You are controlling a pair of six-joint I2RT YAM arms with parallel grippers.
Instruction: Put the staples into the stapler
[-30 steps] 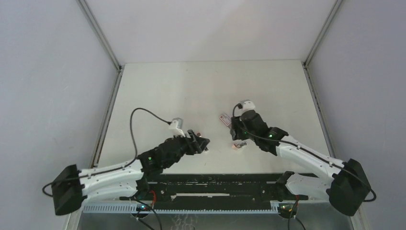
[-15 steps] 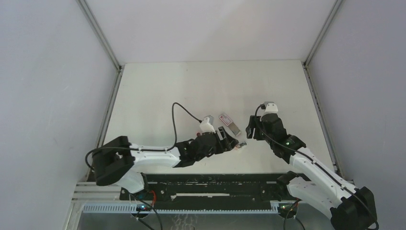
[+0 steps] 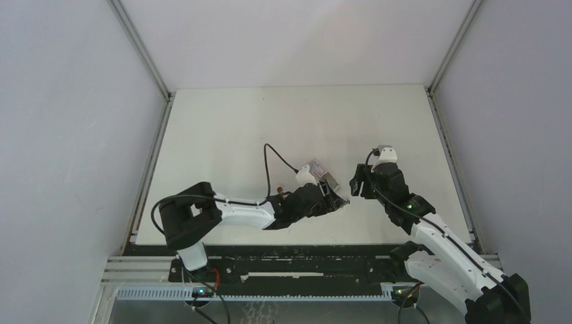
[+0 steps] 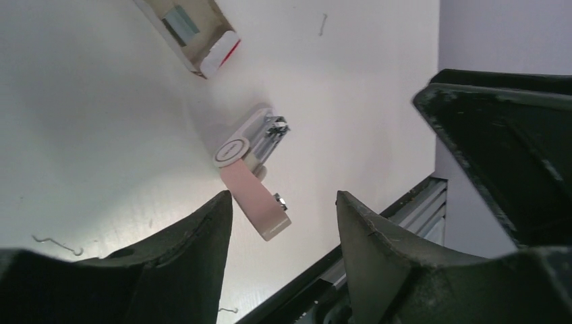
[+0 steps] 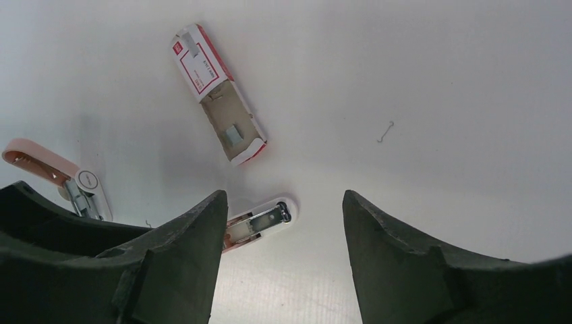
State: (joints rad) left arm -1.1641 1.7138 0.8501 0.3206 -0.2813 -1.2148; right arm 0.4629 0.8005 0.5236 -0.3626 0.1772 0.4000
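The staple box (image 5: 202, 71), pinkish with a red-marked label, lies open on the table, and a short grey strip of staples (image 5: 234, 135) shows in its open end. It also shows in the left wrist view (image 4: 192, 30) and in the top view (image 3: 319, 167). One pink mini stapler (image 4: 251, 177) lies hinged open just beyond my left gripper (image 4: 283, 199), which is open and empty. It shows at the lower middle of the right wrist view (image 5: 61, 177). A second mini stapler (image 5: 260, 219) lies to the left of my open, empty right gripper (image 5: 283, 199).
Loose bent staples lie on the white table (image 5: 385, 131) (image 4: 57, 244) (image 4: 323, 23). The black rail (image 3: 303, 253) runs along the near table edge in front of the staplers. Grey walls stand on both sides, and my two grippers (image 3: 334, 198) (image 3: 357, 181) are close together.
My left arm has swung right and forward to the staplers and box. My right gripper has pulled back to the right, off the staplers.
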